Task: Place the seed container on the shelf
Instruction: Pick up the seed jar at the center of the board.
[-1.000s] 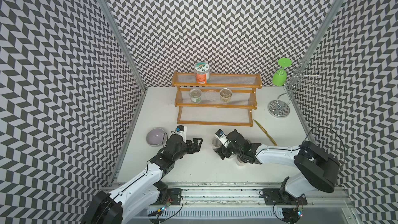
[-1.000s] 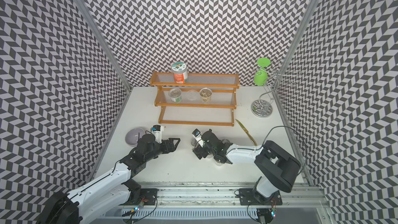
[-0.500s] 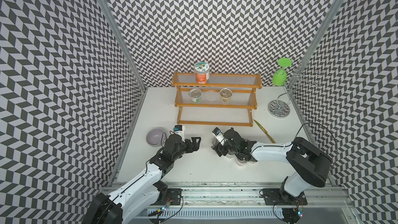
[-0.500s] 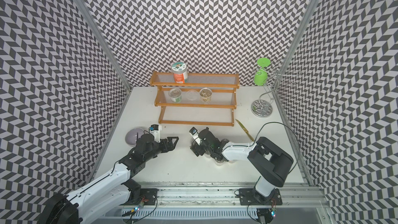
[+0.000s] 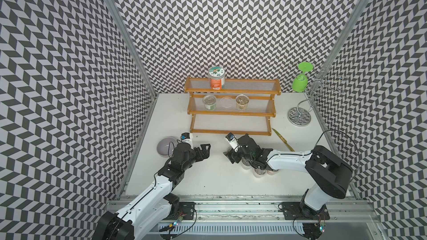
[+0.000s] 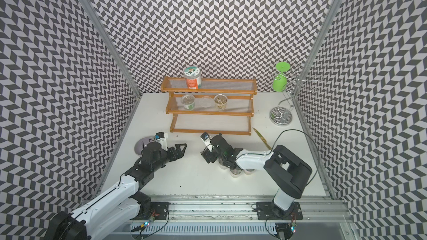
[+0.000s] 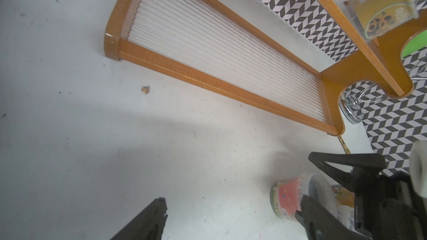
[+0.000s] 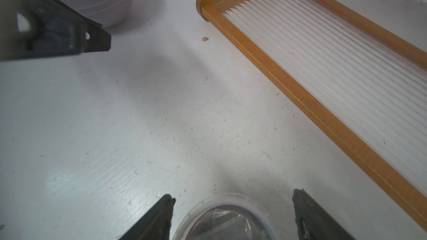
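the right gripper (image 5: 231,157) reaches low over the white table (image 5: 208,181), jaws parted to either side of the clear-lidded seed container (image 8: 224,218); in the right wrist view a strip of table shows between the lid and one finger (image 8: 307,215), so no grip can be made out; the container stands on the table on the near side of the shelf (image 5: 231,132), right of centre and apart from its bottom tier; three more small tubs (image 5: 258,173) huddle just beside it under the right arm; to the left, the left gripper (image 5: 206,150) hovers with jaws spread wide and nothing between them; a lilac bowl (image 5: 164,147) sits at the table's left edge; an orange-labelled jar (image 5: 216,80) stands on the shelf's top tier and three small pots (image 5: 226,102) line the middle one; a chrome stand (image 5: 299,116) holding a green glass (image 5: 300,84) stands far right
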Controlling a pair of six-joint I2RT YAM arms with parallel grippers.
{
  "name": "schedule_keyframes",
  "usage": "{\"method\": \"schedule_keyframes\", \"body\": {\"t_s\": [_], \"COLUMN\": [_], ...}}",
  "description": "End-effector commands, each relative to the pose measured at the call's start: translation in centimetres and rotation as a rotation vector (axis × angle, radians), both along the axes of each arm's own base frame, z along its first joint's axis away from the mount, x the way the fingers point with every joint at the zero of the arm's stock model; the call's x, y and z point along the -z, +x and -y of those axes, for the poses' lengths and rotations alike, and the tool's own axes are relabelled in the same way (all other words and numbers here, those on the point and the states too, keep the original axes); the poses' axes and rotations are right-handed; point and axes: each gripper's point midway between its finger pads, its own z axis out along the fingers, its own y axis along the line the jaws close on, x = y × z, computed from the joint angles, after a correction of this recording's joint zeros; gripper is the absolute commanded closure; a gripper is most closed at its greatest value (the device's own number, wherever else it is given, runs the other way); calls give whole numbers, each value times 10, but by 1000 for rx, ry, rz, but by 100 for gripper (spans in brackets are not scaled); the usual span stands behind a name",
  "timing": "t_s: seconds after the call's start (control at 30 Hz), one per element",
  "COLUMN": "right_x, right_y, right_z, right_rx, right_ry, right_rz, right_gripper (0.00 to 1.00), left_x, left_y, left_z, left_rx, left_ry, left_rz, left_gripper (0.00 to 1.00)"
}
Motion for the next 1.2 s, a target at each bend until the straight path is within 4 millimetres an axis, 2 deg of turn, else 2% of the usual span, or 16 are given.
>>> {"method": "schedule_keyframes", "body": {"t_s": [0.0,0.17,0.27,0.37,0.43,0.57,0.67,0.97,1.17], "right_x": [4,7,15,18,18,12,2,-24,-36], "right_y": [-4,-16,-20,-21,-20,-16,-12,6,36], "right_z": [0,8,14,12,10,6,2,-12,-38], "right_rx": [3,-26,-29,-39,-41,-41,-34,-3,47], "right_ry": [3,-30,-53,-69,-66,-53,-29,30,68], "right_rz": [-16,-53,-66,-82,-82,-73,-54,1,35], "right_gripper": [15,13,15,17,22,23,27,27,26], "left_x": [-9,-12,-10,-10,-10,-11,-12,-10,4], "left_y": [2,3,3,4,4,4,4,5,9], "left_z": [-2,1,1,2,3,3,2,-2,-32], "left_rx": [11,33,37,40,45,44,40,13,-104], "left_ry": [2,-14,-14,-19,-20,-22,-22,-20,-90], "left_rz": [17,26,20,17,17,18,18,9,-56], "left_gripper": [6,6,6,6,6,6,6,5,4]}}
